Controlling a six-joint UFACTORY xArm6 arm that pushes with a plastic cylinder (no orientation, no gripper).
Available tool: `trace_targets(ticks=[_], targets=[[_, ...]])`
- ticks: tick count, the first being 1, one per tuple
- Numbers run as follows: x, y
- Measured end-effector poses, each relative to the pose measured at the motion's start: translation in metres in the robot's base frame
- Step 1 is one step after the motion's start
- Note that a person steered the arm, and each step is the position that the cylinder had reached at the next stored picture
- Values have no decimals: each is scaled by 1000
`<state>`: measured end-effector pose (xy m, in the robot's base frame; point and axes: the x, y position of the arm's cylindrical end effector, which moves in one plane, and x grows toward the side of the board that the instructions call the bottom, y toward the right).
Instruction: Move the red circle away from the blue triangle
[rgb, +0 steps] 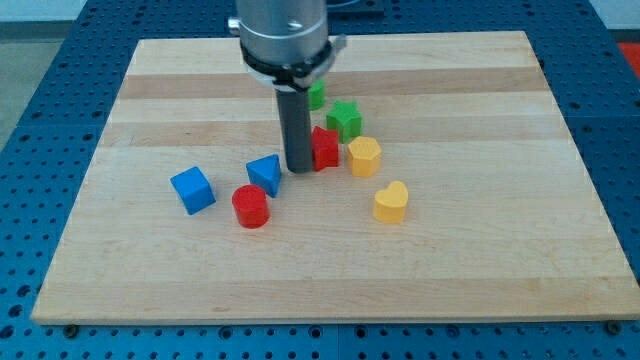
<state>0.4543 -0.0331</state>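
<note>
Rod hiding part of red block (325, 148), tip (298, 170) beside blue triangle (265, 173)

You see red circle (250, 206), flat cylinder, upright on board, touching blue triangle (265, 173) just above-right of it.
</note>
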Motion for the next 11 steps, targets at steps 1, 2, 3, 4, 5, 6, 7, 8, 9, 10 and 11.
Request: trace_targets(ticks=[1,2,3,4,5,6,7,8,9,10,11], targets=[[36,2],[42,-21],[48,-50],[49,-90],[49,-128],[49,-146],[56,-146],[94,-169],[127,-196],[132,-196],[126,-173]])
